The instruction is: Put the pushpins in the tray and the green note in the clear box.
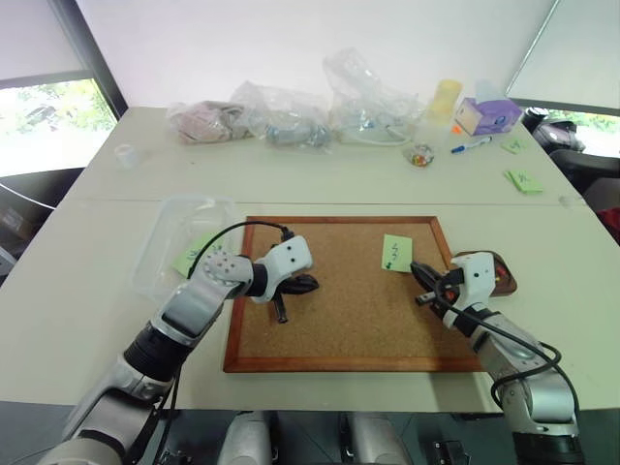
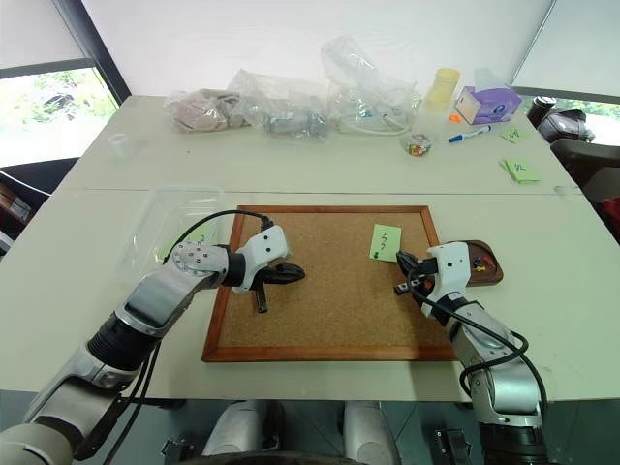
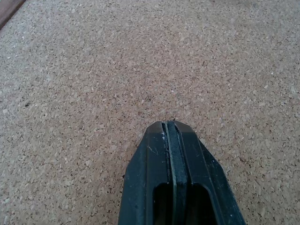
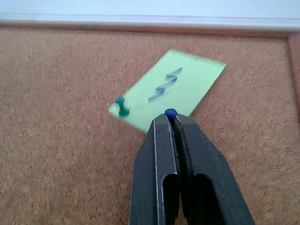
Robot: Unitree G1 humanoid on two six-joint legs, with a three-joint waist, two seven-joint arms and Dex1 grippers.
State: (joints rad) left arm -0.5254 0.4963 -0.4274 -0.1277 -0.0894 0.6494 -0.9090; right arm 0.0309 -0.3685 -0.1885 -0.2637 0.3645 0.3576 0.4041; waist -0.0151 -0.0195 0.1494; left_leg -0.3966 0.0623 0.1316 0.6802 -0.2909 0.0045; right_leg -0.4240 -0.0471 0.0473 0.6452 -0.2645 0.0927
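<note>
Right gripper [image 4: 171,118] was seen clamped on a blue pushpin [image 4: 170,113] at the green note [image 4: 169,89]'s six o'clock edge. A straight pull was judged best, then carriage to the tray [image 2: 489,274] at three o'clock.

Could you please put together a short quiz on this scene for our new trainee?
1. True or false: the left gripper holds a pushpin.
2. What does the green note lie on? A: the corkboard. B: a plastic bag. C: the bare table.
3. Fill in: the jaws of the right gripper are shut on the ____ head of a pushpin at the note's edge.

Key:
1. False. Its jaws are shut on nothing, over bare cork.
2. A.
3. Blue.
</note>
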